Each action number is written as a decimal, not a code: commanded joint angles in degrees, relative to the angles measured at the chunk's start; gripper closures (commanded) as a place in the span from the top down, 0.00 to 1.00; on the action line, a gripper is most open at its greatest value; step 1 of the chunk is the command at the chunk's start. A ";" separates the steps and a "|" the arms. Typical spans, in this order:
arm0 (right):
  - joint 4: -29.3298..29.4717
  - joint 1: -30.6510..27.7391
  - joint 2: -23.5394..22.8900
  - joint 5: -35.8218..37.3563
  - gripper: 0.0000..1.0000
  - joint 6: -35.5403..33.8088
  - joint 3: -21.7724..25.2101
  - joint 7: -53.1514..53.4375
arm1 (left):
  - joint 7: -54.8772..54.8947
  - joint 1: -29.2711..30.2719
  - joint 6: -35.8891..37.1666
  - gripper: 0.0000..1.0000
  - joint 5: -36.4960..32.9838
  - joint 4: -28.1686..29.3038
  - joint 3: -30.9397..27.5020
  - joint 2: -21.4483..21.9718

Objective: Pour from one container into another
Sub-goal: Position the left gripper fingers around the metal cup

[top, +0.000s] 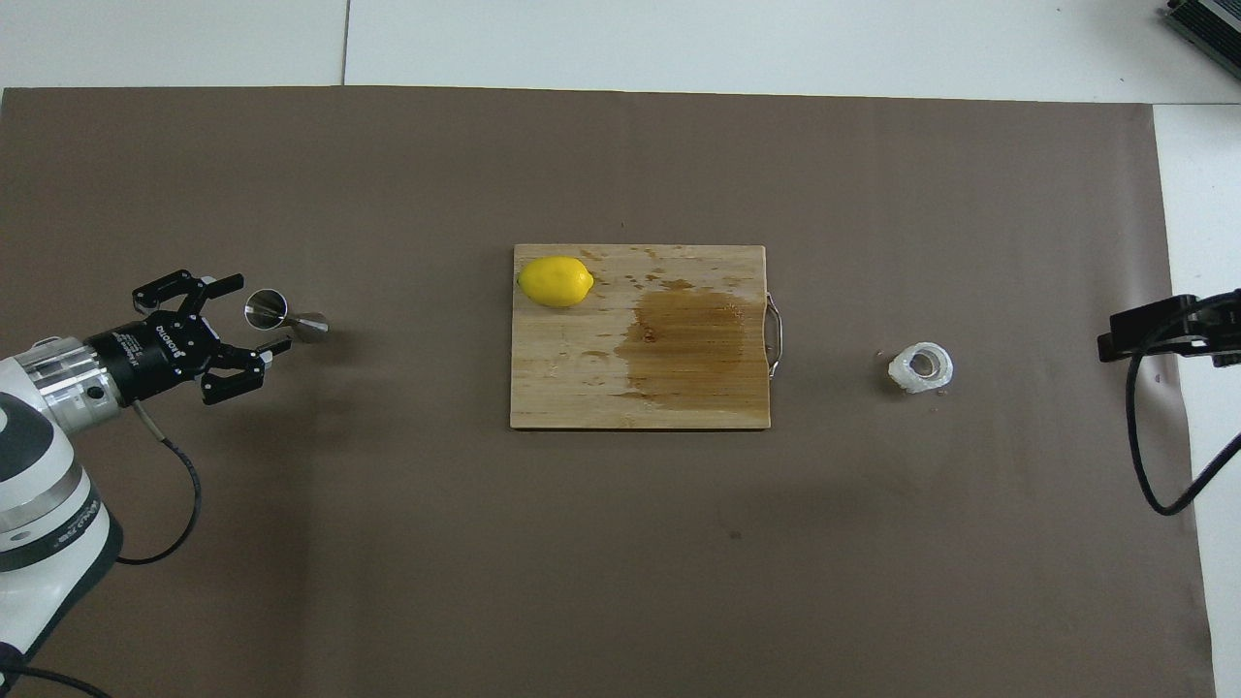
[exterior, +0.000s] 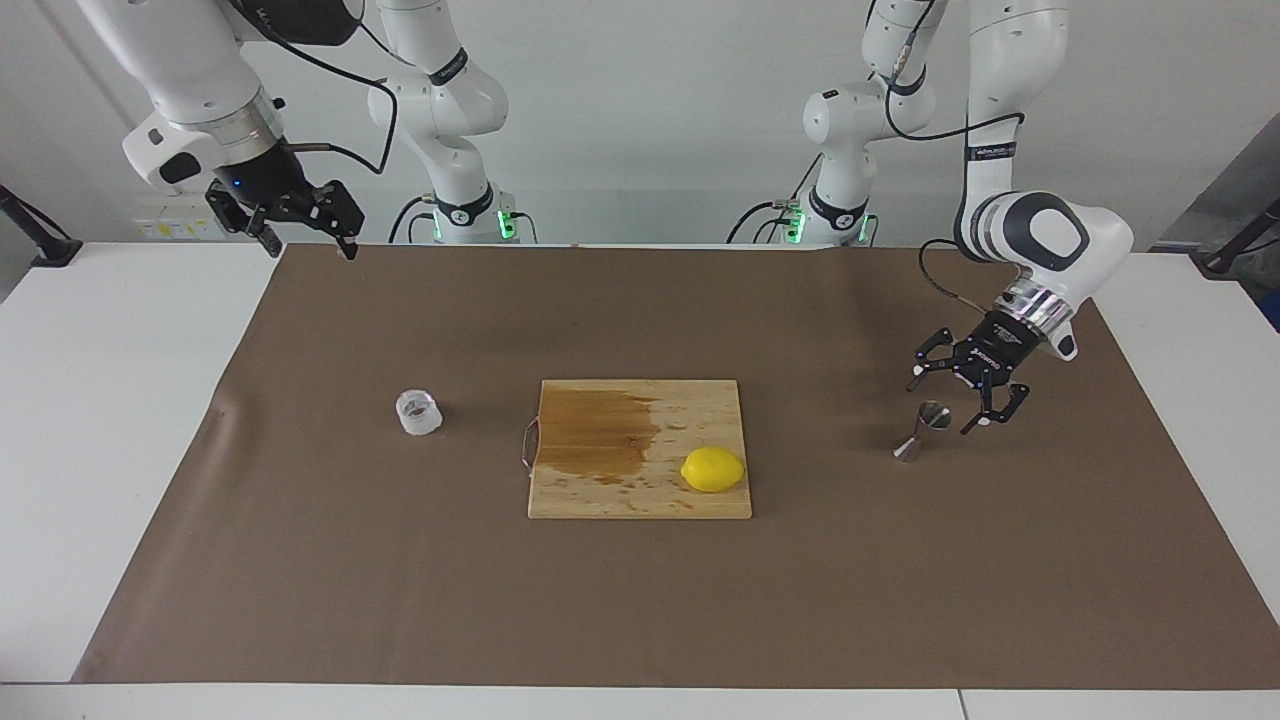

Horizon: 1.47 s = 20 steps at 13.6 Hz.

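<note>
The clear glass jar point(exterior: 418, 412) stands upright on the brown mat toward the right arm's end; it also shows in the overhead view point(top: 921, 366). The steel jigger point(exterior: 924, 431) stands upright toward the left arm's end, and also shows in the overhead view point(top: 282, 316). My left gripper point(exterior: 942, 407) is open, low at the jigger's upper cone, with one finger on each side of it and not closed on it; it shows in the overhead view too point(top: 262, 312). My right gripper point(exterior: 310, 245) is open and empty, waiting high over the mat's edge near its base.
A wooden cutting board point(exterior: 700, 400) with a dark wet stain lies in the middle of the mat, between jar and jigger. A yellow lemon point(exterior: 712, 469) rests on its corner toward the left arm's end, away from the robots. A brown mat point(exterior: 640, 600) covers the table.
</note>
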State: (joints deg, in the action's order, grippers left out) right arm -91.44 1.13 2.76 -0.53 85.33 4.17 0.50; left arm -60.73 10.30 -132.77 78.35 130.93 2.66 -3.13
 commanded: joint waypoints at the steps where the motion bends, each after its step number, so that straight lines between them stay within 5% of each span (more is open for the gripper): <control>1: -0.32 -0.26 0.58 -1.22 1.00 -0.43 0.14 -1.56 | -0.35 -0.81 -1.79 1.00 1.28 1.17 -0.38 0.31; 11: -0.32 -0.26 0.58 -1.22 1.00 -0.43 0.14 -1.56 | -0.18 -1.69 -2.76 1.00 1.63 1.87 -0.38 0.40; 20: -0.32 -0.26 0.58 -1.22 1.00 -0.43 0.14 -1.56 | 0.00 -1.69 -2.85 0.87 1.81 3.19 -0.38 0.75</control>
State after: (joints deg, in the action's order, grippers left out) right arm -91.44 1.13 2.76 -0.53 85.33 4.17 0.50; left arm -60.74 9.46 -134.37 78.93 132.84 2.69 -3.29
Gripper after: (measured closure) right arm 0.000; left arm 0.123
